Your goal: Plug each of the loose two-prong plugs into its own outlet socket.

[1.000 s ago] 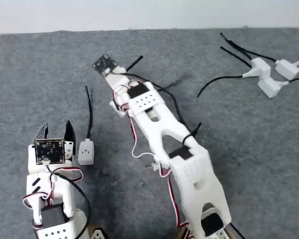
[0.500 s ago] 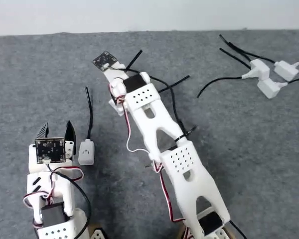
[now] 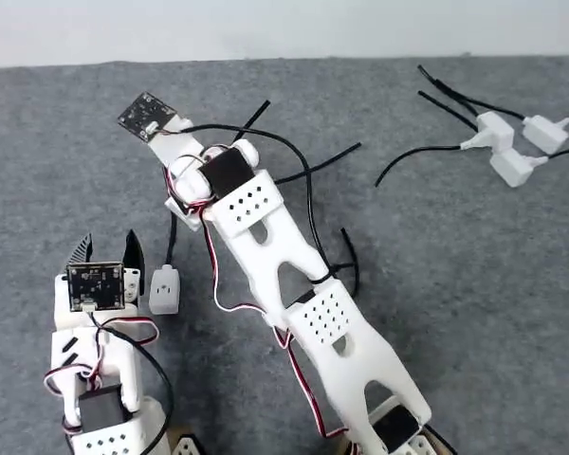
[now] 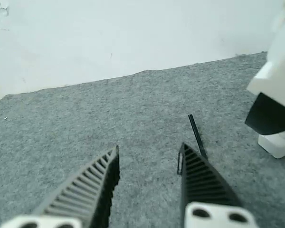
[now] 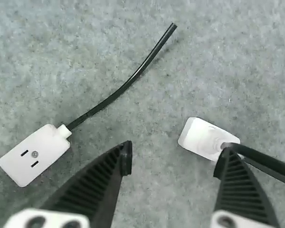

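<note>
First, at the near left of the grey bench [image 3: 474, 313], the left hand [image 3: 106, 239] is seen w/ its two black ribbed fingers [image 4: 97, 185] held apart and nothing btwn them. Just to its right a white outlet socket [image 3: 164, 289] is laid flat on the bench, slots up, touched by neither hand. Its black cord [image 3: 171, 245] is run toward the far side and ends loose. Further right, the right arm [image 3: 303, 284] is stretched diagonally from the near edge toward the far left, so its wrist is placed above the far part of that cord. In the right wrist view the right hand [image 5: 175, 151] is shown spread wide above the bench, gripping nothing. A second white socket w/ a plug [image 5: 202, 137] seated in it is seen on the bench just beside one fingertip, w/ a black lead [image 5: 268, 165] run off behind that finger. Whether finger and plug touch can't be told; prongs hidden. The two sockets are kept apart, on opposite sides of the open hand. At the far right three more white connector blocks [image 3: 512, 167] w/ black cords are grouped close together, well apart from both arms.
</note>
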You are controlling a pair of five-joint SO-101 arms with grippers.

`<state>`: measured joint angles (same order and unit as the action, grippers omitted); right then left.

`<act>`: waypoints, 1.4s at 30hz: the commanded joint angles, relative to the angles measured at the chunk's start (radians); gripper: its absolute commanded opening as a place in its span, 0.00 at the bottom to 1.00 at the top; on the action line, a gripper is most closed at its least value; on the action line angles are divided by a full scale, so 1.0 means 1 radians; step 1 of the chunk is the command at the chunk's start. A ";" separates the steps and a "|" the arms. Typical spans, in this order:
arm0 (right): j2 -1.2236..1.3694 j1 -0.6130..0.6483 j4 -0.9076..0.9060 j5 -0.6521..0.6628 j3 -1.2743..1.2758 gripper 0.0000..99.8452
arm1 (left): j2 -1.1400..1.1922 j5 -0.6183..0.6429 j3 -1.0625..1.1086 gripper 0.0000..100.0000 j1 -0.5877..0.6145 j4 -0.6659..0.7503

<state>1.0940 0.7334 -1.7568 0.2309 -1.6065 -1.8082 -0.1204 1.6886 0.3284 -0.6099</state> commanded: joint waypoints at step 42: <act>-1.145 -0.025 0.426 0.479 2.150 0.28 | -0.012 -0.011 -0.007 0.20 -0.006 0.014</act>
<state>0.0046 0.6567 -1.3426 0.7296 0.5278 -1.8082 -0.1204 1.6886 0.3284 -0.6099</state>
